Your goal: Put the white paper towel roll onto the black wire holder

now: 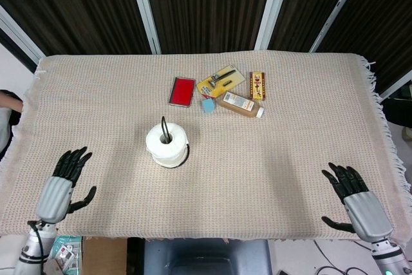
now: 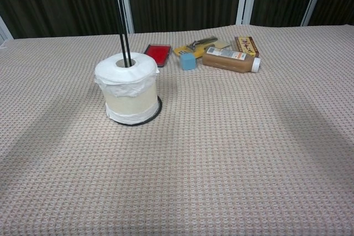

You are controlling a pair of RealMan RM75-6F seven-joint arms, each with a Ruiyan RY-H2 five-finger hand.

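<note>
The white paper towel roll [image 1: 167, 145] sits threaded on the black wire holder [image 1: 165, 129], resting down on the holder's round base ring near the middle-left of the table [image 1: 290, 133], which is covered with a beige woven cloth. The chest view gives the side profile: the roll stands upright, the thin black post rises out of its cardboard core and well above it, and a sliver of the base ring shows under the roll's right edge. The head view, looking down, shows the roll's round top with the post poking out of the hole, and some of its side and the base ring.

Both robot hands appear in the head view alone. The left robot hand [image 1: 59, 189] hovers above the near-left edge of the table, fingers spread and holding nothing, well apart from the roll. The right robot hand [image 1: 357, 205] hovers above the near-right edge, likewise spread and holding nothing.

Behind the roll lies a cluster of small things: a flat red rectangular pad [image 1: 182, 91], a yellow card package with a dark tool on it [image 1: 219, 80], a small light-blue block [image 1: 208, 105], a brown bottle with a white cap lying on its side [image 1: 241, 104], and a dark red printed box [image 1: 257, 85]. The chest view shows the block standing just in front of the yellow package and the bottle's cap pointing right
</note>
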